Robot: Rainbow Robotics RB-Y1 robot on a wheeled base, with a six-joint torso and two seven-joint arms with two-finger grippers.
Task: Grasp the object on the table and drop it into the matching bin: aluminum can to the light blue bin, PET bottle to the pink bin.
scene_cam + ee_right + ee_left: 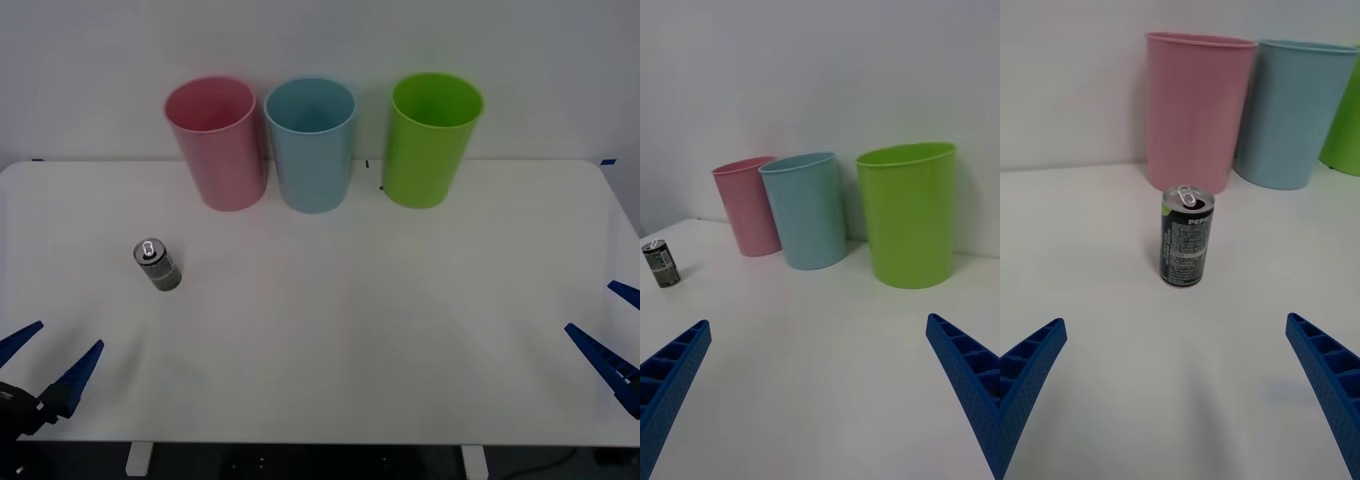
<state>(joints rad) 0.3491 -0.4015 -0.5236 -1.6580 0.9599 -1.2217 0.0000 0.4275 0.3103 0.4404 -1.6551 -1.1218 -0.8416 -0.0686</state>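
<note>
Standing upright on the white tabletop (330,330), the aluminum can (157,264) sits toward the robot's left, at about 7 o'clock from the pink bin (217,143) and well apart from it. The light blue bin (311,143) is just beside the pink one, at its 3 o'clock, with a green bin (431,138) farther along the same row. The left gripper (48,363) is moving near the front edge at roughly 7 o'clock from the can, jaws spread wide with nothing between them; in its wrist view the can (1186,237) stands centred ahead of the blue fingers (1327,382). The right gripper (618,334) is parked at the far right edge, jaws likewise spread and empty.

Nothing is grasped yet, so the risks all lie ahead. The can is small, light and tall for its footprint; I judge that a finger arriving off-centre or too low could nudge it over and set it rolling. Its smooth round wall might slip if the jaws close near the top rim instead of around the body. The pink and light blue rims almost touch, so a release made short of the target would probably put the can in the wrong bin, and a low carry could clip the pink rim on the way across.
</note>
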